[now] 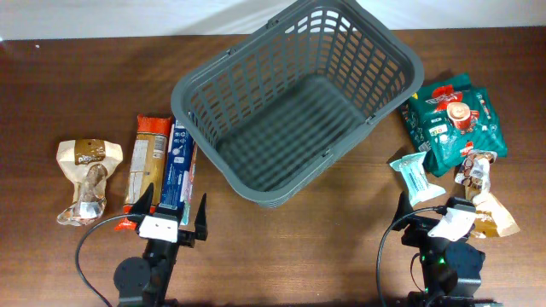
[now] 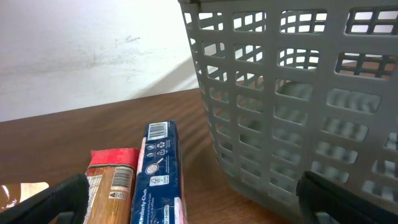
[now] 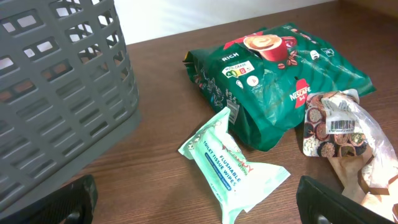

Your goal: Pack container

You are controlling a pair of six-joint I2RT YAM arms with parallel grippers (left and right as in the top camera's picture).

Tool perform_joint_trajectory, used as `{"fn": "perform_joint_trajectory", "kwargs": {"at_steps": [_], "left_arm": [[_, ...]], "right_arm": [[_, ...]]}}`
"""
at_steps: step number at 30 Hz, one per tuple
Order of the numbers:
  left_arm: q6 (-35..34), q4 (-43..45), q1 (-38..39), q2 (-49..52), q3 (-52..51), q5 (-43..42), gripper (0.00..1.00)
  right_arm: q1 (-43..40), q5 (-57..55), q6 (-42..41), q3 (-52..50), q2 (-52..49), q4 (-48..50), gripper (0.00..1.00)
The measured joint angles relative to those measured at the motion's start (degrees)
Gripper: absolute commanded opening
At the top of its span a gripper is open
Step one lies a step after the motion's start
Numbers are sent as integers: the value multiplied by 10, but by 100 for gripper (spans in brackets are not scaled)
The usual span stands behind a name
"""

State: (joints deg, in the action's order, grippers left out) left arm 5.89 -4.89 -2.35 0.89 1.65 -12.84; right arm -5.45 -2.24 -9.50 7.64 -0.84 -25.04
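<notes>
The dark grey slotted basket (image 1: 294,102) sits empty at the table's centre back; it also shows in the left wrist view (image 2: 292,99) and the right wrist view (image 3: 56,93). My left gripper (image 1: 173,220) is open and empty, just in front of a blue tissue pack (image 1: 179,166) (image 2: 158,177) and an orange-red packet (image 1: 148,162) (image 2: 111,183). My right gripper (image 1: 439,223) is open and empty, in front of a pale green wipes pack (image 1: 415,177) (image 3: 230,165). A green coffee bag (image 1: 452,119) (image 3: 273,74) lies right of the basket.
A brown snack bag (image 1: 85,179) lies at the far left. A clear bag of mixed grains (image 1: 476,170) (image 3: 339,127) and a tan packet (image 1: 496,217) lie at the right, near my right arm. A white wall backs the table.
</notes>
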Motion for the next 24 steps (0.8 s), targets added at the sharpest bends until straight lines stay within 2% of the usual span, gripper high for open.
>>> {"fn": "perform_joint_trajectory", "kwargs": {"at_steps": [19,24], "left_arm": [[0,0,0,0,0,0,99],[0,0,0,0,0,0,99]], "right_arm": [[0,0,0,0,0,0,99],[0,24,-35,1,0,-2,99]]}}
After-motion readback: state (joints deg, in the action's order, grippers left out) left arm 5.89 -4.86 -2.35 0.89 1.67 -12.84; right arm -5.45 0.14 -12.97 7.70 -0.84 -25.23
